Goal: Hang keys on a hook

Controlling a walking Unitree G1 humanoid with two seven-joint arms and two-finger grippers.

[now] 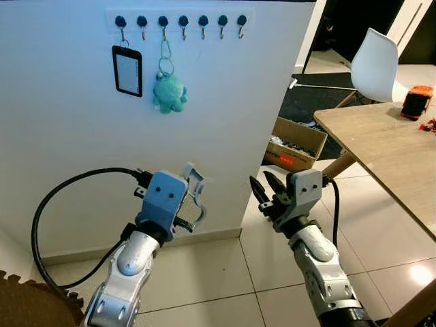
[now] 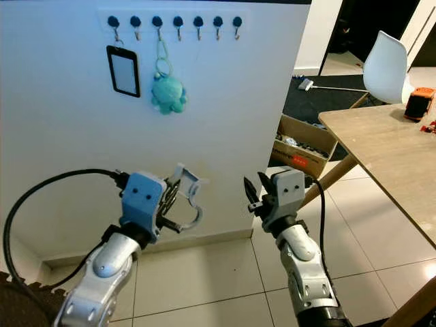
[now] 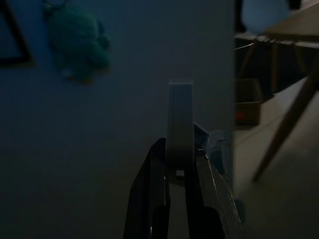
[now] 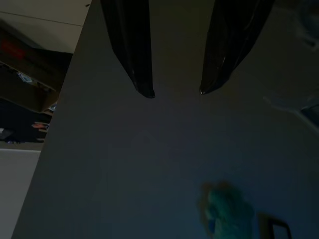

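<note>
- Left eye view: hook rail [image 1: 180,20] high on the white wall [image 1: 225,102]; black-framed card [image 1: 127,70] on the first hook, teal octopus toy [image 1: 168,92] on the third. Left gripper [image 1: 193,193] low before the wall, clamped on a pale keyring piece [image 1: 194,178].
- Right eye view: right gripper [image 2: 255,193] beside it, fingers parted, holding nothing; wooden table [image 2: 388,143] to the right.
- Left wrist view: dark; black fingers [image 3: 157,199] pinch the pale piece.
- Right wrist view: two finger tips apart, facing the wall.
</note>
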